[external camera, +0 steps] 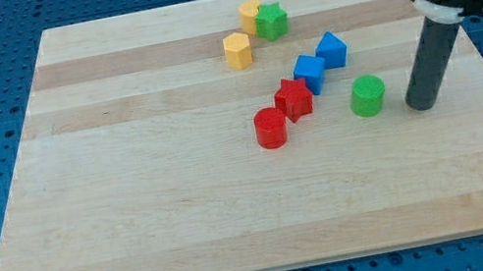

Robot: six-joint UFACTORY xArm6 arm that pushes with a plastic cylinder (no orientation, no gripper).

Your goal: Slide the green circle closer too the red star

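The green circle (367,95) stands on the wooden board at the view's right of centre. The red star (294,98) lies to its left, with a gap between them. My tip (423,105) rests on the board just to the right of the green circle and slightly lower in the view, a small gap apart from it. The dark rod rises from the tip toward the view's top right.
A red circle (270,128) touches the red star's lower left. Two blue blocks (311,72) (331,49) sit up and to the right of the star. A yellow hexagon (238,50), another yellow block (250,15) and a green star (271,21) lie near the board's top.
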